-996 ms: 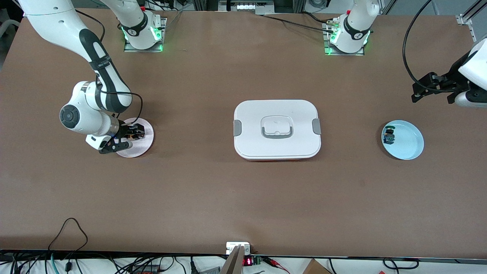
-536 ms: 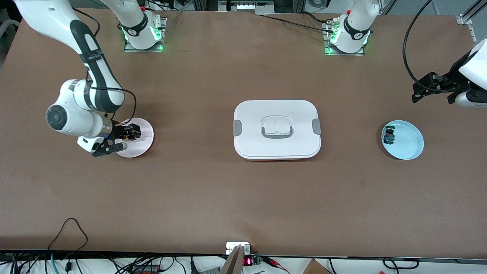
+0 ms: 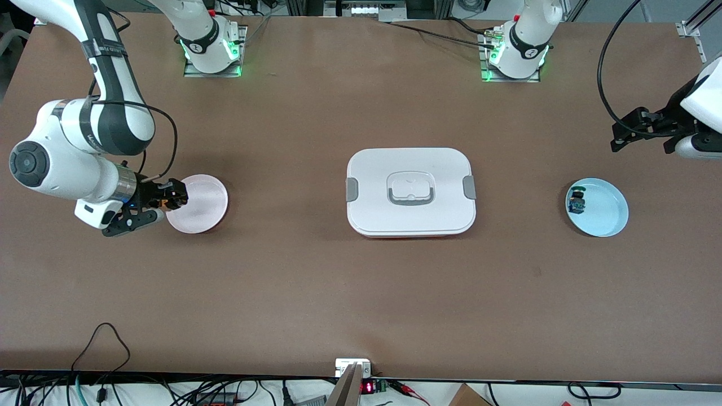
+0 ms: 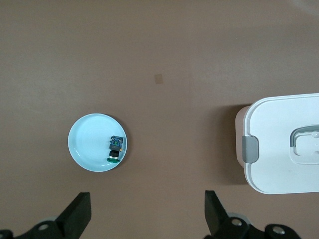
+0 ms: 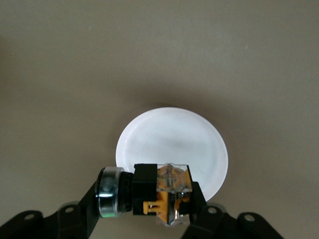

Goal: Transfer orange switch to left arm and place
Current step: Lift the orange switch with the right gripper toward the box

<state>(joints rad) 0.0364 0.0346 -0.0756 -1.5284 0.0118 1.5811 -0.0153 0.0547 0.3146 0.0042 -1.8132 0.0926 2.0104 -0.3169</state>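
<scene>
The orange switch (image 3: 165, 200) hangs sideways in the air, and my right gripper (image 3: 169, 198) is shut on it over the rim of a pink plate (image 3: 200, 206). In the right wrist view the switch (image 5: 159, 194) shows its metal ring, black body and orange base between the fingers, above the pink plate (image 5: 172, 139). The white box (image 3: 410, 192) stands mid-table, well apart from the right gripper. My left gripper (image 3: 643, 146) waits open and holds nothing, high over bare table at the left arm's end; the left wrist view shows the box (image 4: 289, 144) to one side.
A light blue plate (image 3: 606, 217) at the left arm's end holds a small green-capped switch (image 3: 576, 202), also seen from the left wrist as the plate (image 4: 87, 144) and switch (image 4: 115, 148). Cables and a small device lie along the table edge nearest the front camera.
My right arm has lifted the orange switch off the pink plate and drawn it toward the right arm's end of the table. The left arm has not moved.
</scene>
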